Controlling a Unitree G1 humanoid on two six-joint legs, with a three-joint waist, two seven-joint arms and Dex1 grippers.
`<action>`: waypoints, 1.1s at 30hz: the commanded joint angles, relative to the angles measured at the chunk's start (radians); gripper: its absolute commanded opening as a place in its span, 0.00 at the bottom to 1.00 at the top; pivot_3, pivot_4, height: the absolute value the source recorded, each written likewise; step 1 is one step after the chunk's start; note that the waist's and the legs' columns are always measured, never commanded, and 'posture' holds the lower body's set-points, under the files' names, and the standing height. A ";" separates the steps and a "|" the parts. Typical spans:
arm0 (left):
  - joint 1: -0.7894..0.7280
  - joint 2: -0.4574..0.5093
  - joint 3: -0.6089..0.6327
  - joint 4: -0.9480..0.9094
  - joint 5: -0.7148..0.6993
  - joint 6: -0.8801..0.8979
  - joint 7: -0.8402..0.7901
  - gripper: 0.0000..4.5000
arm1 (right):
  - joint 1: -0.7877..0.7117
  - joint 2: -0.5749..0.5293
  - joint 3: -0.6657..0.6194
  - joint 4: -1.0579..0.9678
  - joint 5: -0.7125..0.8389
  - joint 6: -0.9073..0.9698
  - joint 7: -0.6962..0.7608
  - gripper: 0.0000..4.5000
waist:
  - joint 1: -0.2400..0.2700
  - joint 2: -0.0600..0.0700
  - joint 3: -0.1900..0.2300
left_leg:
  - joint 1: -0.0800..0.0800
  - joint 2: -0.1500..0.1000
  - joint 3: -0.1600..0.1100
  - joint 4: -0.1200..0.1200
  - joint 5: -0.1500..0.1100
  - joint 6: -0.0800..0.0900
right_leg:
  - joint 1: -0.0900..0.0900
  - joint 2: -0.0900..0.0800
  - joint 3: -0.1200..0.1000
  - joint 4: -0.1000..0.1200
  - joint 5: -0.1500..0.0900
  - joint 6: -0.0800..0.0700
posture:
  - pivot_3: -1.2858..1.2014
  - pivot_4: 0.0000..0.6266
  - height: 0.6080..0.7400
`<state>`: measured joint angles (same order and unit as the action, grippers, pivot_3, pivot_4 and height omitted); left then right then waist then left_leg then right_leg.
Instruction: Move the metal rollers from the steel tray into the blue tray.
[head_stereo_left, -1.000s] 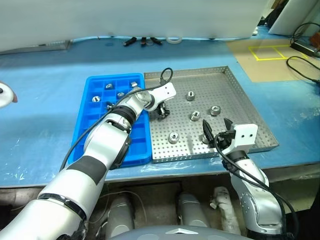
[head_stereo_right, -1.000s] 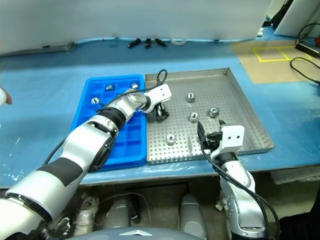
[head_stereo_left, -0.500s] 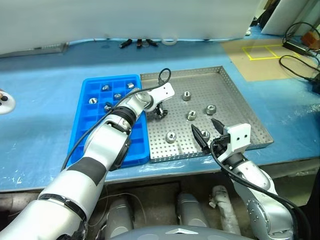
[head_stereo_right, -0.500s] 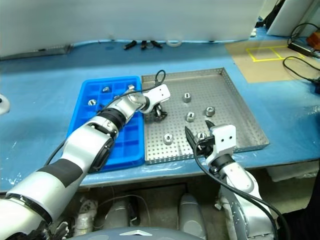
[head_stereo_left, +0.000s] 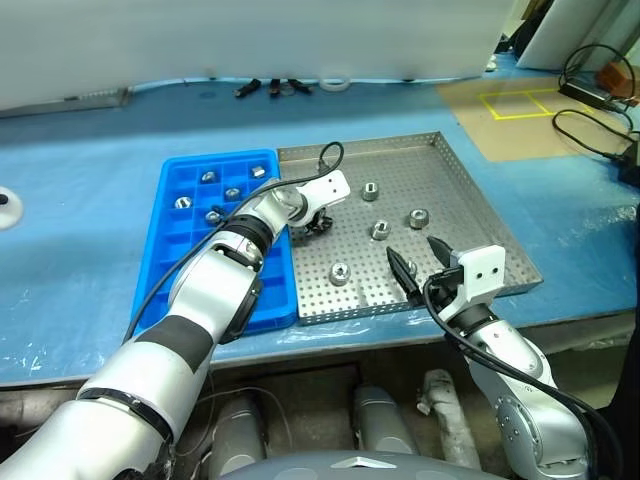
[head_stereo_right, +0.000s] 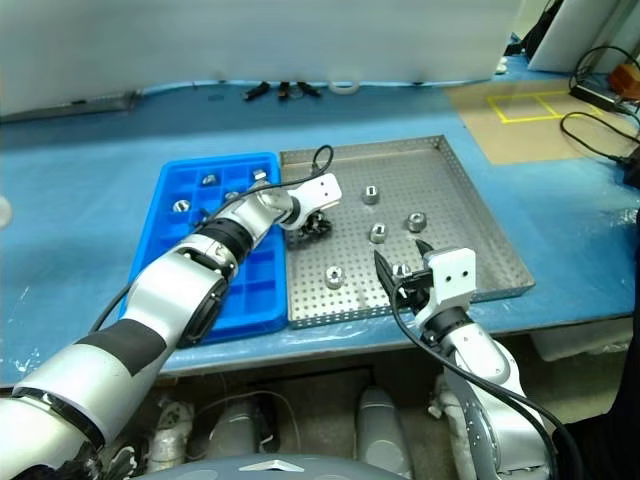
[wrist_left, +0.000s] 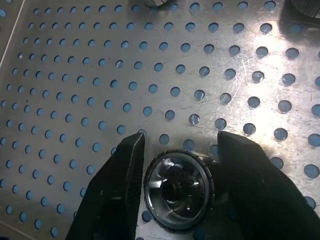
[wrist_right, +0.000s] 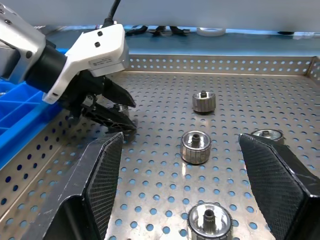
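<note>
The steel tray (head_stereo_left: 470, 190) lies right of the blue tray (head_stereo_left: 165, 275) on the blue table. Several metal rollers lie loose in the steel tray, among them one (head_stereo_left: 369, 190) at the back, one (head_stereo_left: 417, 217) to the right and one (head_stereo_left: 340, 272) near the front. More rollers (head_stereo_left: 208, 177) sit in the blue tray's far compartments. My left gripper (head_stereo_left: 318, 222) reaches down at the steel tray's left side. Its fingers (wrist_left: 120, 190) are closing on either side of a roller (wrist_left: 178, 189) that rests on the perforated floor. My right gripper (head_stereo_left: 412, 250) hovers open over the tray's front edge.
Small black tools (head_stereo_left: 285, 87) and a white tape ring (head_stereo_left: 335, 80) lie at the table's far edge. Cardboard with yellow tape (head_stereo_left: 510, 105) and black cables (head_stereo_left: 600, 70) are at the right. A white object (head_stereo_left: 5, 200) sits at the far left.
The left gripper's fingers have closed in on the roller without the hand shifting. The right gripper edged slightly left and stays open. The head view has shifted a little.
</note>
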<state>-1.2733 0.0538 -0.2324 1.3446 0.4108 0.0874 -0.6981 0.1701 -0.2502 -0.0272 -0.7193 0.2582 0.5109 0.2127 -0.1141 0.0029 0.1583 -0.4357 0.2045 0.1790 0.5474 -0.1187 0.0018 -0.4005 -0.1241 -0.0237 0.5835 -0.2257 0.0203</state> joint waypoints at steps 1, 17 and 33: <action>0.026 0.014 -0.022 0.041 0.028 0.038 -0.006 0.31 | -0.013 0.003 -0.009 -0.013 0.000 -0.022 -0.003 0.87 | -0.010 0.000 0.000 | 0.000 0.000 0.000 0.000 0.000 0.000 | 0.000 0.000 0.000 0.000 0.000 0.000 | 0.27 0.24 1.00; -0.066 0.111 0.156 0.015 -0.152 -0.011 -0.308 0.04 | -0.073 0.016 0.003 0.044 -0.002 -0.045 0.007 0.87 | -0.028 -0.001 0.001 | -0.006 0.000 0.000 -0.003 -0.001 0.001 | -0.005 0.000 -0.002 -0.002 0.003 -0.005 | 0.29 0.24 1.00; -0.147 0.211 0.250 0.000 -0.252 -0.003 -0.473 0.04 | -0.102 0.044 0.043 0.143 -0.028 -0.130 0.019 0.87 | -0.003 -0.001 0.003 | -0.006 0.001 0.001 -0.003 -0.001 0.001 | -0.005 0.000 -0.001 -0.001 0.003 -0.005 | 0.30 0.24 1.00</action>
<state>-1.3777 0.2500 -0.0004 1.3707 0.1800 0.0880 -1.1518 0.0722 -0.2101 0.0136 -0.5583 0.2334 0.4094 0.2338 -0.1166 0.0022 0.1608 -0.4416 0.2051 0.1799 0.5446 -0.1194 0.0030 -0.4059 -0.1244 -0.0242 0.5828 -0.2230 0.0154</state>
